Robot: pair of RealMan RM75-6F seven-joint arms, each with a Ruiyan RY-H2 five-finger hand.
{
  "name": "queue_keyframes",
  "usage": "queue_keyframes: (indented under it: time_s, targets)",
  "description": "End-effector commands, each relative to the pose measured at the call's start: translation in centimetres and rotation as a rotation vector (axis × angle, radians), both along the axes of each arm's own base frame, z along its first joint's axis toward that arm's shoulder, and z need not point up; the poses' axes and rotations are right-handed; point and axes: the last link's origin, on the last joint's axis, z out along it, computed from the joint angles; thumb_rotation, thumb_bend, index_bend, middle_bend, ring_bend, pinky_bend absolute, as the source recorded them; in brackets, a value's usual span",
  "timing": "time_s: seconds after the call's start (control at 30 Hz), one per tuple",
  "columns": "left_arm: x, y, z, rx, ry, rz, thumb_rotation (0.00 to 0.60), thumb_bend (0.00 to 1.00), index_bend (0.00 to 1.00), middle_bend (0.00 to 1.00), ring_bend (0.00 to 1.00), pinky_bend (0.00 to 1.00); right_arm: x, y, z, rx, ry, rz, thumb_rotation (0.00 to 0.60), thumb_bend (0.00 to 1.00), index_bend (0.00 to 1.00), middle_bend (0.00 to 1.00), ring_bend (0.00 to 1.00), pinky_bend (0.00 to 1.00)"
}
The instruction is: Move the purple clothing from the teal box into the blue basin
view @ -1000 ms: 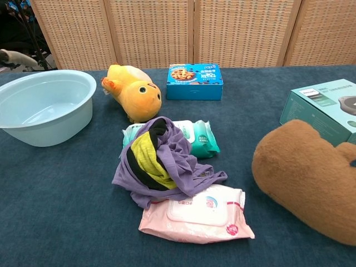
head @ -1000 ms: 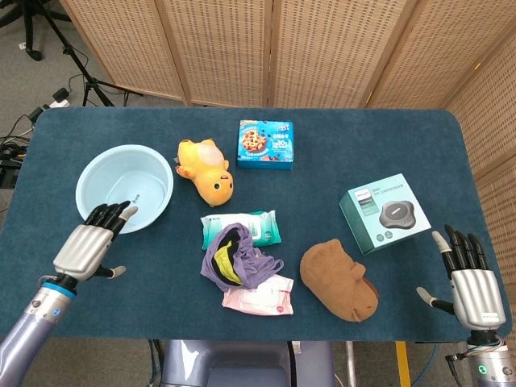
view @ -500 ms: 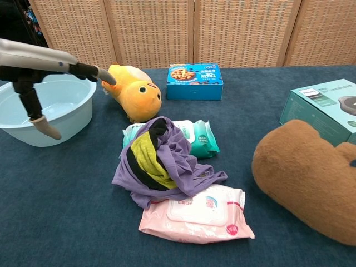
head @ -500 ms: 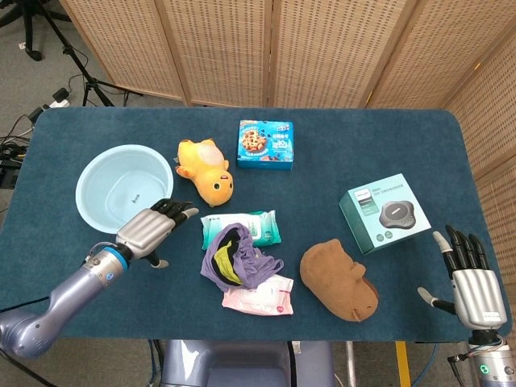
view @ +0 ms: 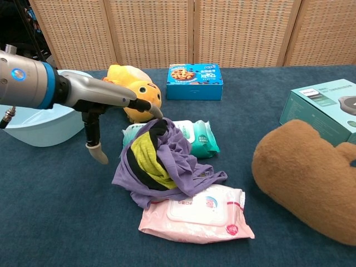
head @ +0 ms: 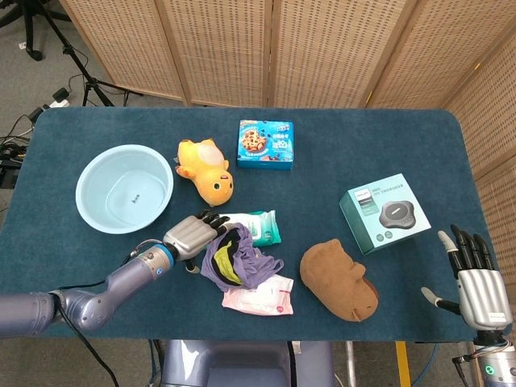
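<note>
The purple clothing (head: 239, 258) (view: 167, 163), with yellow and black inside, lies crumpled on the table over two wipe packs, not in the teal box (head: 384, 212) (view: 321, 105). The blue basin (head: 125, 188) (view: 39, 114) stands at the left, holding nothing. My left hand (head: 194, 232) (view: 103, 105) hovers open just left of the clothing, fingers stretched toward its top edge, thumb hanging down. My right hand (head: 474, 279) hovers open at the table's front right corner, far from everything.
A yellow plush toy (head: 207, 171) lies between basin and cookie box (head: 265, 143). A brown plush (head: 339, 279) lies right of the clothing. A green wipe pack (head: 259, 226) and a pink wipe pack (head: 260, 296) sit under the clothing.
My left hand swung rightward from in front of the basin to the left edge of the purple clothing. The right hand stayed almost still. The objects stayed put.
</note>
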Motion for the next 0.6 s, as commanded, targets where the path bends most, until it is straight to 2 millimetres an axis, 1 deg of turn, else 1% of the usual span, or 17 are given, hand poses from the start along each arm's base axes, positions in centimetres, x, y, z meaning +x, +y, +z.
queue_keyframes:
  time_s: [0.03, 0.27, 0.37, 0.6]
  targets:
    - [0.5, 0.1, -1.0, 0.003, 0.01, -0.004, 0.6, 0.11, 0.0, 0.0, 0.0, 0.0, -0.1, 0.0, 0.3, -0.008, -0.01, -0.001, 0.6, 0.16, 0.0, 0.0, 0.0, 0.0]
    - [1.5, -0.1, -2.5, 0.006, -0.001, -0.009, 0.6, 0.11, 0.0, 0.0, 0.0, 0.0, -0.2, 0.1, 0.7, -0.013, -0.026, -0.003, 0.6, 0.16, 0.0, 0.0, 0.0, 0.0]
    - [1.9, -0.7, -3.4, -0.011, 0.001, -0.013, 0.6, 0.12, 0.0, 0.0, 0.0, 0.0, -0.2, 0.1, 0.7, -0.009, -0.03, 0.0, 0.6, 0.16, 0.0, 0.0, 0.0, 0.0]
    - [2.2, -1.6, -4.3, -0.011, 0.005, -0.029, 0.6, 0.13, 0.0, 0.0, 0.0, 0.0, -0.1, 0.1, 0.8, -0.012, -0.031, 0.002, 0.6, 0.16, 0.0, 0.0, 0.0, 0.0]
